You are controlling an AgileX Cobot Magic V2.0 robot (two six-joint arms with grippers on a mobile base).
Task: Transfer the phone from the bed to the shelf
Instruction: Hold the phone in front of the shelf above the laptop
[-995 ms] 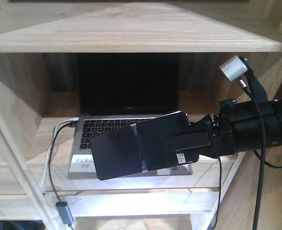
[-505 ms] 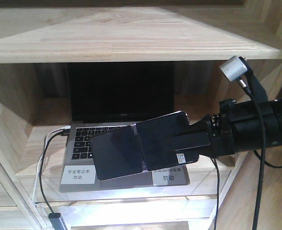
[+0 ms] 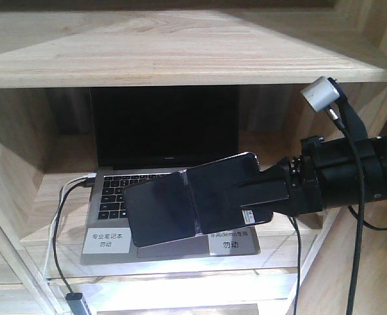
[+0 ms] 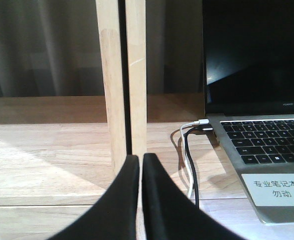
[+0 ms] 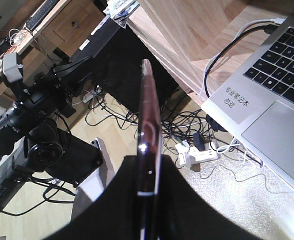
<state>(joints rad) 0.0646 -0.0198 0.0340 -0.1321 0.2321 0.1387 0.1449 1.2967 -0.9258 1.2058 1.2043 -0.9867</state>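
Right gripper (image 3: 236,200): you've got it clamped on one end of the phone (image 3: 180,207), fingers either side of the slab.
Phone: in the air, tilted, in front of the open laptop (image 3: 160,197), level with the shelf (image 3: 180,56) compartment. Not resting on any wood.
Left gripper (image 4: 141,200): fingers pressed together, nothing between them, beside a wooden upright (image 4: 122,80).
Laptop: screen dark, cable (image 3: 58,230) plugged into its left side.

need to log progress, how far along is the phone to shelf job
Done: the phone is off the bed and carried to the shelf unit. In hand: the right gripper clamps it in the air above the laptop. Left: set it on a shelf board and release.
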